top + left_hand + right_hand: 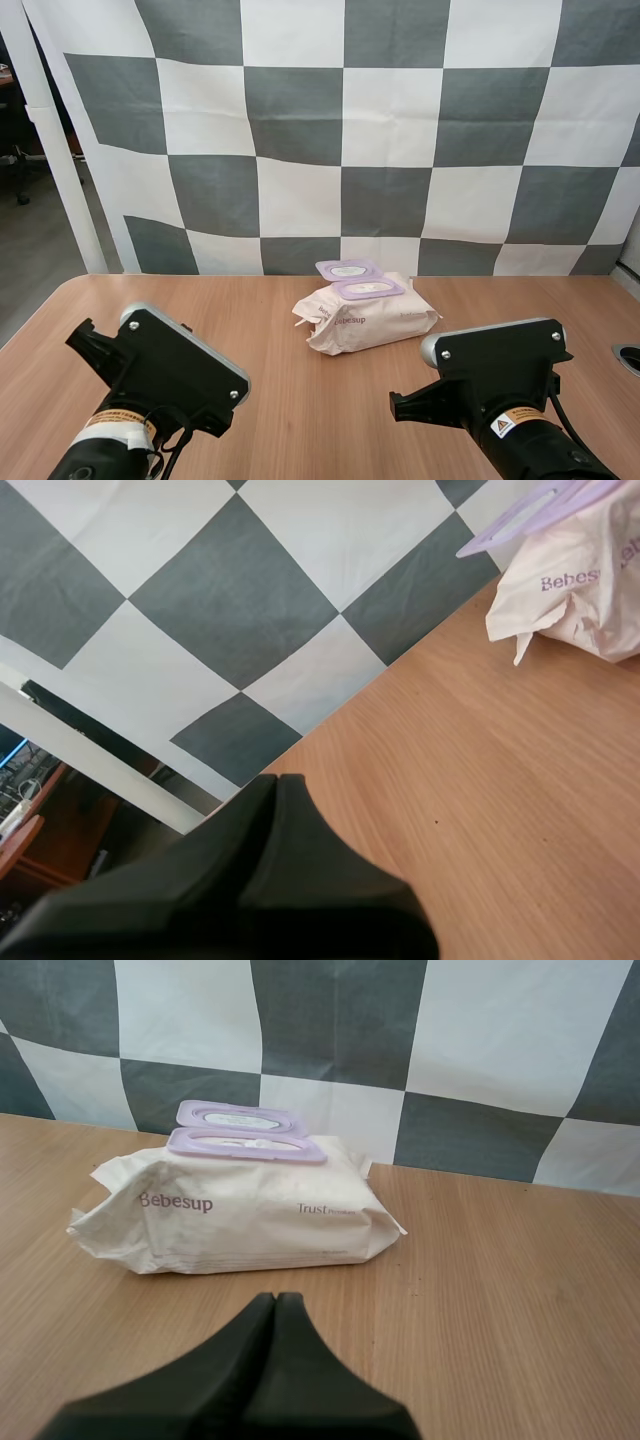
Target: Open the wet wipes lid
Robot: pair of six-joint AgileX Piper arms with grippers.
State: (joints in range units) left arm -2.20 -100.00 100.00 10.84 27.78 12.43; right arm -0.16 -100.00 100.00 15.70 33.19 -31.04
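The left tool (275,780) has its two black fingers pressed together into one dark wedge, pinching nothing. Its tip hangs over a bare stretch of the light brown wooden bench (480,780). The crumpled end of the cream-white, soft crinkled plastic pack of wet wipes (575,590) lies farther along the wood, well apart from it.

The right tool (276,1298) is likewise pressed together and grips nothing. It points at the long side of the pack, near it but not touching, with bare wood between the two. The purple word "Bebesup" is printed on that side.

In the high view the black left arm (165,375) sits at the lower left of the frame and the black right arm (495,385) at the lower right. Both are above the near part of the bench.

The pack lies flat on the bench just right of the centre of that frame, towards the far edge, beyond both arms and between their lines. On its top, the pale purple plastic lid (347,269) is swung back and open. It lies behind the purple opening frame (368,289) with its white-lined inner face turned up. The lid juts out past the pack's far top edge, and the two purple pieces meet along their long sides.
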